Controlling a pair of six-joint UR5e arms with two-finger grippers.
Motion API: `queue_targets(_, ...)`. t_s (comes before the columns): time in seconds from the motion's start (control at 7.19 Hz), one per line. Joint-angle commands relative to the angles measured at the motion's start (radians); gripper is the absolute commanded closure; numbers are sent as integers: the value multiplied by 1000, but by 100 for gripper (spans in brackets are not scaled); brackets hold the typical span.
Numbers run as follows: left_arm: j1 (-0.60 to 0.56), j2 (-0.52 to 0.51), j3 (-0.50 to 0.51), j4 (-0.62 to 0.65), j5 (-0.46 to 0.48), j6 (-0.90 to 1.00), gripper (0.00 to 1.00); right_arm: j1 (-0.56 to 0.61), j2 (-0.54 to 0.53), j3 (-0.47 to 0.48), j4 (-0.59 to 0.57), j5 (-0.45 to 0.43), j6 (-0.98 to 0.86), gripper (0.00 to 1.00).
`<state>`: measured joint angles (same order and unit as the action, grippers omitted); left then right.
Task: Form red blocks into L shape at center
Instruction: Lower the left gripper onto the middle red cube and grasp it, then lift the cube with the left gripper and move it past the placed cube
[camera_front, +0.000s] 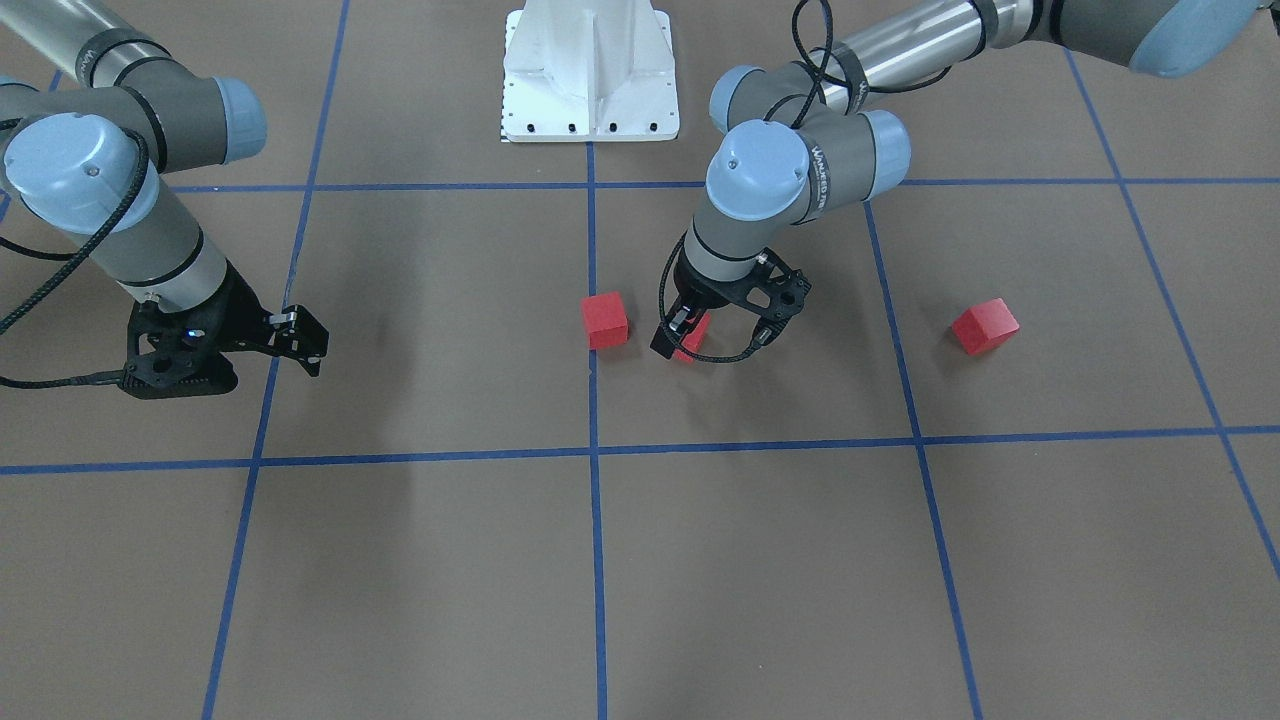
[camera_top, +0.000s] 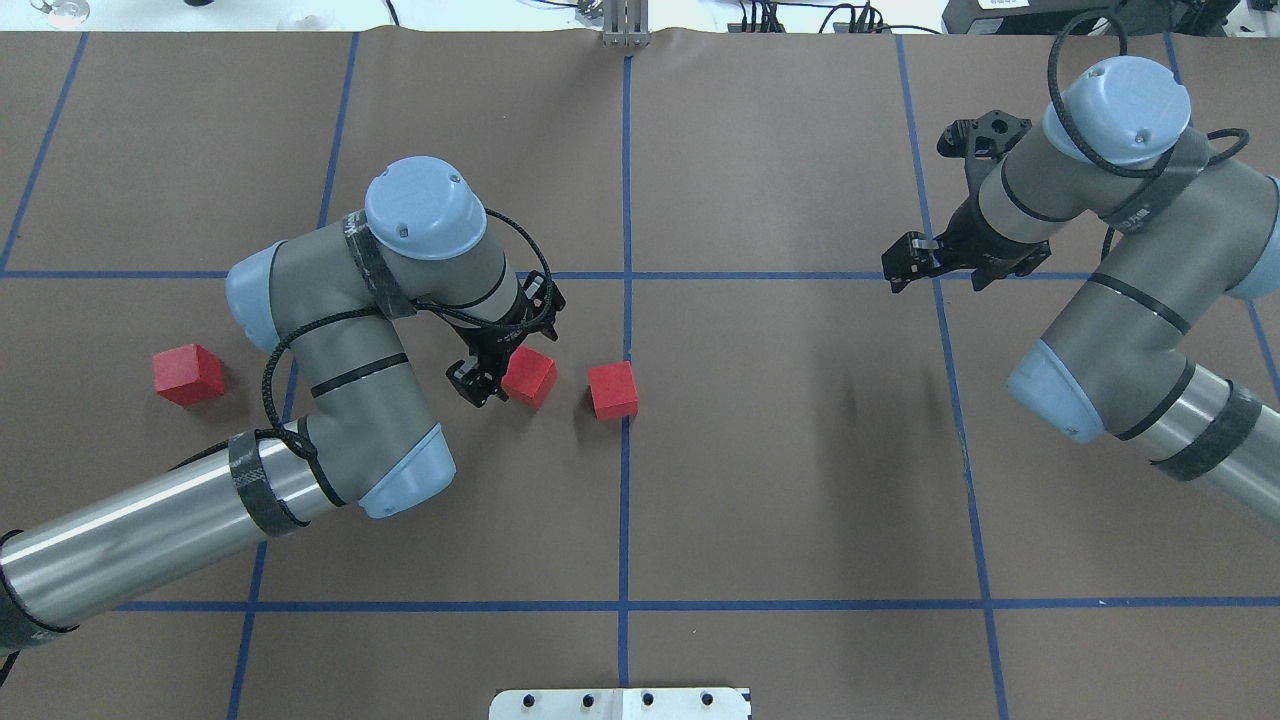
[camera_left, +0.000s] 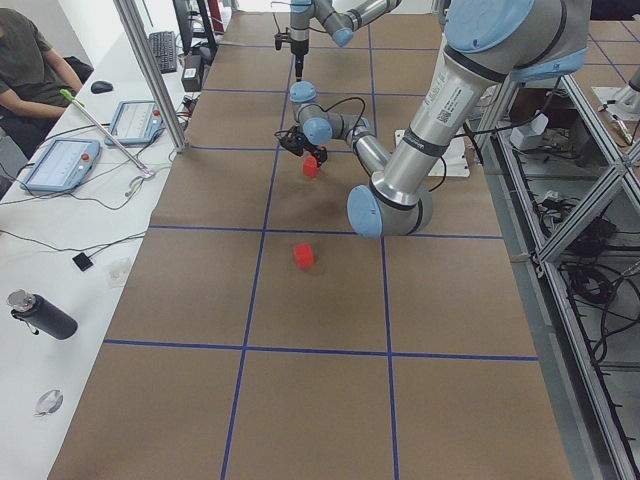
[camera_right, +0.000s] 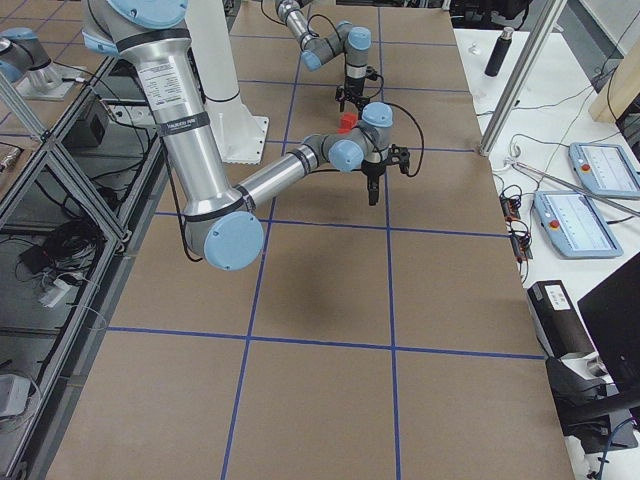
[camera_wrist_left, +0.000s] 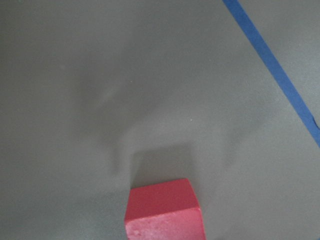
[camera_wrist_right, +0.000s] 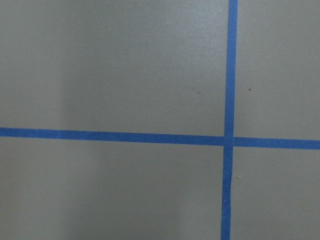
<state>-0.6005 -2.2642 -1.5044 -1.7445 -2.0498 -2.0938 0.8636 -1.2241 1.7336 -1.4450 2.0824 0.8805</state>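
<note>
Three red blocks lie left of or at the center line (camera_top: 626, 330). One red block (camera_top: 613, 390) (camera_front: 605, 320) rests on the brown surface, touching that line. My left gripper (camera_top: 497, 372) (camera_front: 686, 338) points down just left of it, open over a second red block (camera_top: 530, 376) (camera_front: 695, 336) (camera_wrist_left: 164, 210); one finger hides part of it in the front view. The third red block (camera_top: 187, 374) (camera_front: 985, 325) sits far out on my left side. My right gripper (camera_top: 905, 262) (camera_front: 300, 340) hangs open over a tape crossing, holding nothing.
The white robot base (camera_front: 590, 70) stands at the table edge on the center line. My left arm's elbow (camera_top: 400, 470) reaches over the surface near the second red block. A person sits at a side table (camera_left: 60, 150) with tablets beyond the table's far edge.
</note>
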Motion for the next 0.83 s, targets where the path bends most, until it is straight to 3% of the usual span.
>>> queue_targets(0.0, 8, 0, 10, -1, 3, -3, 37, 0, 0, 1, 0, -1, 0, 1)
queue_targets(0.14, 7, -1, 6, -1, 3, -6, 99, 0, -2, 0, 0, -1, 0, 1)
queue_targets(0.42, -7, -5, -11, -1, 6, 71, 100, 2, 2, 7, -2, -1, 0, 1)
queue_targets(0.7, -41, -26, -74, 3, 31, 495, 100, 3, 3, 14, -2, -1, 0, 1)
